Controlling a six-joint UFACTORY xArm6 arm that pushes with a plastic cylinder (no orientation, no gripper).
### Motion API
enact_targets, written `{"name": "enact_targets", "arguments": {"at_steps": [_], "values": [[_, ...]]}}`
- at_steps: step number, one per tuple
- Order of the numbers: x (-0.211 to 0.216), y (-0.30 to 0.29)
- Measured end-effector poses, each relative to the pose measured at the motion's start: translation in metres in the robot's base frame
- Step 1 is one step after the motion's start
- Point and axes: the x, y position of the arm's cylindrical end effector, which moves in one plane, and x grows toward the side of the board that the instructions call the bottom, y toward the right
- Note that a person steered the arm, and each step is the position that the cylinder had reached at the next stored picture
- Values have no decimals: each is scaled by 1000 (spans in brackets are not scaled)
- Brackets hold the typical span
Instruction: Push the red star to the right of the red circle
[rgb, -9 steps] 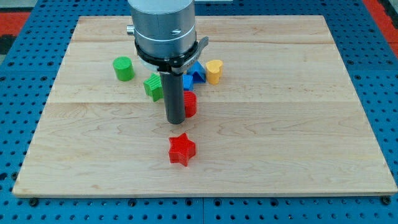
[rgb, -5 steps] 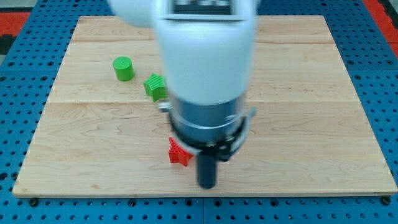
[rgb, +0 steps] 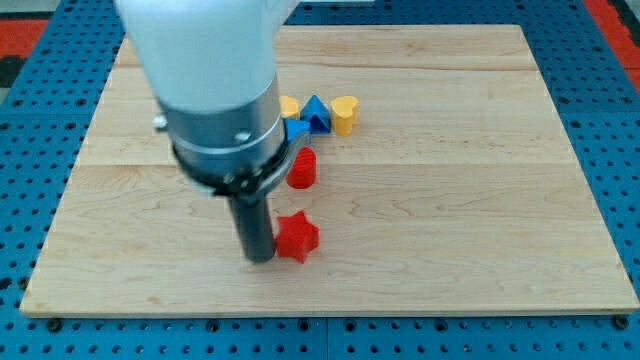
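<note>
The red star (rgb: 297, 237) lies near the view's bottom centre of the wooden board (rgb: 480, 200). The red circle (rgb: 302, 169) stands just above it, toward the view's top. My tip (rgb: 259, 257) is on the board at the star's left side, touching or almost touching it. The rod and the arm's body rise from there toward the view's upper left.
A yellow heart block (rgb: 344, 114), a blue triangular block (rgb: 317, 114), another blue block (rgb: 296, 130) and a yellow block (rgb: 289, 105) cluster above the red circle. The arm's body hides the board's upper left part.
My tip swung from right of the star at the view's bottom to the star's left side. The star has shifted slightly right. The arm now hides both green blocks.
</note>
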Motion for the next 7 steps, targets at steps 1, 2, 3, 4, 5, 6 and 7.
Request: {"name": "enact_targets", "arguments": {"at_steps": [1,2,3,4,5,6,7], "values": [[-20,69],[-7,92],[-25,135],[-56,158],[-42,205],[-67,211],[-91,153]]}}
